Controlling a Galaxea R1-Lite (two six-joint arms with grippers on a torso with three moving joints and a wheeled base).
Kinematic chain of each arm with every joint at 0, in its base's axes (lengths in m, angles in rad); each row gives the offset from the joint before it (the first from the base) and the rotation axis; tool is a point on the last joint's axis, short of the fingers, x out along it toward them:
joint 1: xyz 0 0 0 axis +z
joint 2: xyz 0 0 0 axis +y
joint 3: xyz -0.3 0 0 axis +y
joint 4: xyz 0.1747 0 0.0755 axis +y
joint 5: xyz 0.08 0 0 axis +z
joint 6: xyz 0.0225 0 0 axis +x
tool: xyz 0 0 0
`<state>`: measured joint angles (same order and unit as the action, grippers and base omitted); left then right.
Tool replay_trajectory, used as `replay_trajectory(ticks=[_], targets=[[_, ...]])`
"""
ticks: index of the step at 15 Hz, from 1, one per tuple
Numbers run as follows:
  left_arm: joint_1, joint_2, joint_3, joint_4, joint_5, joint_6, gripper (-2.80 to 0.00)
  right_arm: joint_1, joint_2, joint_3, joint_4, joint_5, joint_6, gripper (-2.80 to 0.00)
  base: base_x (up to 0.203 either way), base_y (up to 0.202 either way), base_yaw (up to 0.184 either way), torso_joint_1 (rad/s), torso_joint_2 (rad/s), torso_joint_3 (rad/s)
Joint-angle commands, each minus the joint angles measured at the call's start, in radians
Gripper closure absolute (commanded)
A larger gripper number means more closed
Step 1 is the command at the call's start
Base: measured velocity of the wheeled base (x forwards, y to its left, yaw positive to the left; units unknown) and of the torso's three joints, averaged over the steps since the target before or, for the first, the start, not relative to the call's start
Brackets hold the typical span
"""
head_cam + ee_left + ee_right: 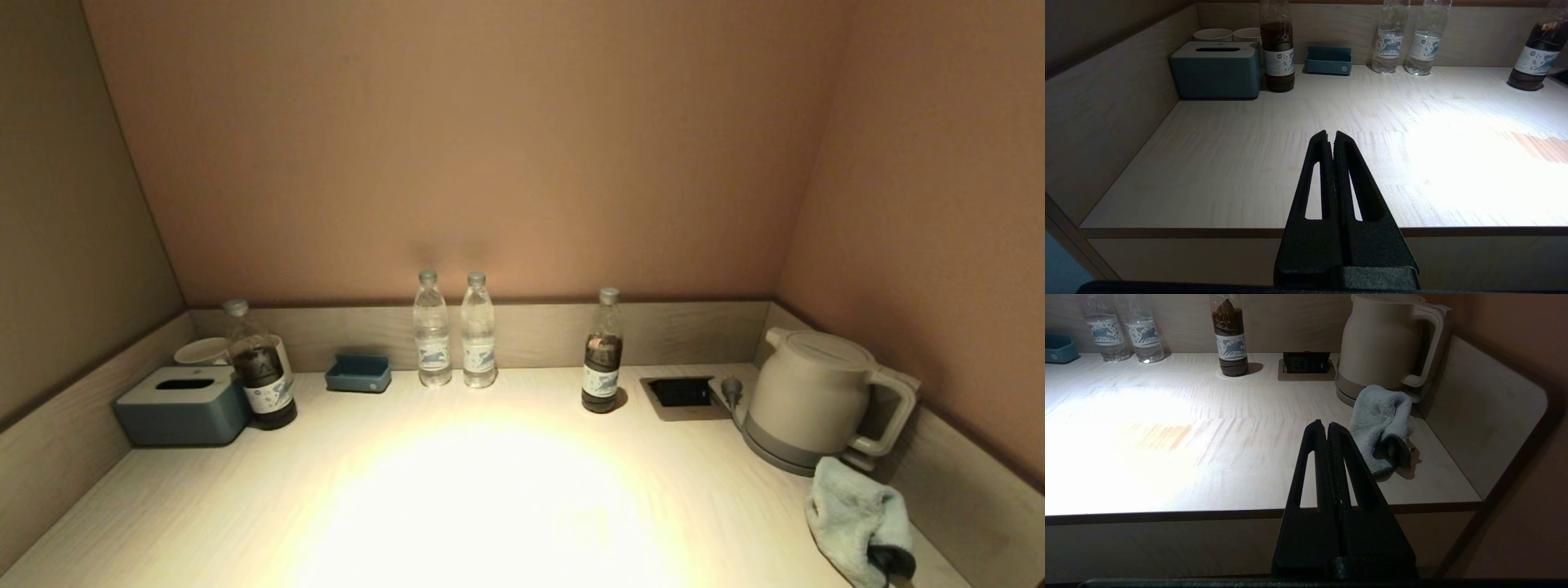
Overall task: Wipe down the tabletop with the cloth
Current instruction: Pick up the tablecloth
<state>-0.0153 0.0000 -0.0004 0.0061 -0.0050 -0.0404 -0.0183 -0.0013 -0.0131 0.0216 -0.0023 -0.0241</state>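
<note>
A crumpled light blue cloth (857, 514) lies on the pale wooden tabletop (490, 490) at the front right, just in front of the kettle. It also shows in the right wrist view (1380, 420). My right gripper (1323, 424) is shut and empty. It hangs before the table's front edge, short of the cloth and apart from it. My left gripper (1331, 132) is shut and empty, before the front edge on the left part of the tabletop (1229, 163). Neither gripper shows in the head view.
A beige kettle (804, 400) and a recessed socket box (682, 394) stand at the back right. Two cola bottles (602, 351) (257, 367), two water bottles (433, 331), a blue tray (357, 373), a tissue box (181, 404) and cups (204, 351) line the back. Low walls bound three sides.
</note>
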Motion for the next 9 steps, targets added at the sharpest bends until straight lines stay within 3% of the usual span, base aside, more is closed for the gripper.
replay_trajectory(ticks=[1,5,9], targets=[[0.001,0.000,0.000,0.000,0.000,-0.001,0.00,0.000,0.001,-0.011,0.017,0.004,-0.028,0.00,0.000,0.000,0.000,0.000,0.00,0.000],[0.000,0.000,0.000,0.000,0.000,-0.001,0.00,0.000,0.038,-0.120,0.064,0.019,-0.048,0.00,0.000,0.000,0.000,0.000,0.00,0.000],[0.000,0.000,0.000,0.000,0.000,-0.001,0.00,0.000,0.301,-0.308,0.056,0.019,-0.050,0.00,0.000,0.000,0.000,0.000,0.00,0.000]])
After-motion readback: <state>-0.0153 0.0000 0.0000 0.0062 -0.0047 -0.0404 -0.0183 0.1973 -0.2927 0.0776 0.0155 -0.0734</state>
